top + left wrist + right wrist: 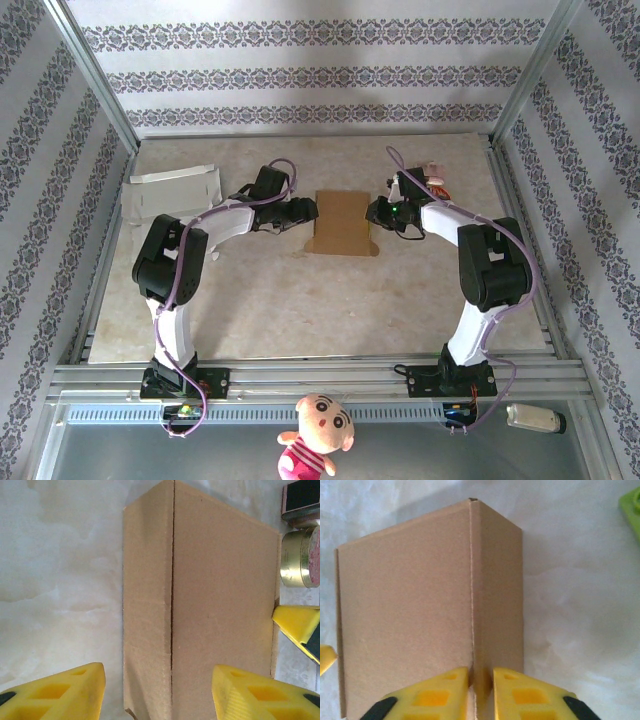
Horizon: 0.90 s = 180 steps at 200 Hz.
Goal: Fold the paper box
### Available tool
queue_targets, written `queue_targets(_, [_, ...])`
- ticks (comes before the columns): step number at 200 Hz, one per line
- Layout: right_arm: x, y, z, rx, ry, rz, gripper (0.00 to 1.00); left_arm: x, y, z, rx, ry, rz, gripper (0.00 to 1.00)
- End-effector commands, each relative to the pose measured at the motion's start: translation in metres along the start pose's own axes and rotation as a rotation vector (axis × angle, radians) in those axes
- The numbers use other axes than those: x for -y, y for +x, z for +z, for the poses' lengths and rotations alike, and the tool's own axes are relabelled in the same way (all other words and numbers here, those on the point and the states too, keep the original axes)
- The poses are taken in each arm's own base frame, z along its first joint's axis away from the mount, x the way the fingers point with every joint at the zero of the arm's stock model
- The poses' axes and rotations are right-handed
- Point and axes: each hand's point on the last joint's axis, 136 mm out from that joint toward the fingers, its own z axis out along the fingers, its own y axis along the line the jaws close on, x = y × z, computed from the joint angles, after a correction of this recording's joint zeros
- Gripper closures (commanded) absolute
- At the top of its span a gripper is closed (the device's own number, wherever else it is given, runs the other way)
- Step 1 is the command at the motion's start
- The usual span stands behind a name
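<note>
Pinched narrow, the right tool (481,676) has the raised crease of the brown cardboard box (410,610) between its yellow fingers (437,690), so I take it to be gripping the card there. The left tool (157,680) stands wide, with one finger either side of the box's opposite end, and grips nothing that I can see. The right tool's yellow tip shows just beyond its right-hand finger, at the box's far edge. The box lies on the pale stone-look desk (300,300), directly ahead of each tool and between the two.

My reading is that the step in hand is tilting up the formed box by its side. To do it well, I would keep the right tool's pinch on the crease, so the box tilts and its side does not buckle. I would swing that tool in an arc as the box tilts, not pull it straight. The desk looks smooth, so I would first bring the left tool down against the side nearest it to stop the box sliding. Thin card can slip out of a pinch, so I would go slowly.
</note>
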Motion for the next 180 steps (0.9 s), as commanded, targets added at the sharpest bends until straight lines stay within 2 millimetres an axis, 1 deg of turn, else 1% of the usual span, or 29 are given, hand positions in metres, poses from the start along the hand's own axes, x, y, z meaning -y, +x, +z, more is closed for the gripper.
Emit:
queue_targets(1, [0.02,0.019,0.007,-0.048,0.031,0.018,0.9,0.012,-0.012,-0.008,0.03,0.072,-0.018,0.33])
queue_targets(25, [0.027,0.025,0.007,-0.065,0.018,0.026,0.94,0.022,-0.021,-0.005,0.042,0.164,-0.058,0.21])
queue_targets(53, [0.042,0.025,0.001,-0.066,-0.005,0.065,0.95,0.027,-0.031,-0.002,0.069,0.217,-0.055,0.14])
queue_targets(62, [0.043,0.025,0.0,-0.074,-0.034,0.077,0.95,0.032,-0.033,-0.001,0.069,0.242,-0.045,0.12])
queue_targets(85, [0.045,0.029,0.003,-0.102,-0.081,0.109,0.94,0.042,-0.035,0.006,0.059,0.307,-0.054,0.1])
queue_targets(103, [0.043,0.031,0.005,-0.115,-0.104,0.123,0.94,0.049,-0.036,0.007,0.071,0.336,-0.046,0.08])
queue_targets(117, [0.043,0.03,0.005,-0.108,-0.107,0.129,0.93,0.058,-0.035,0.007,0.075,0.363,-0.031,0.08])
queue_targets(132, [0.041,0.028,0.003,-0.095,-0.105,0.123,0.93,0.068,-0.038,0.003,0.095,0.396,-0.011,0.08])
queue_targets(166, [0.036,0.024,-0.004,-0.075,-0.109,0.11,0.93,0.089,-0.049,-0.015,0.159,0.453,0.023,0.07])
queue_targets(180, [0.035,0.023,-0.007,-0.067,-0.108,0.104,0.93,0.1,-0.045,-0.014,0.143,0.442,0.066,0.06])
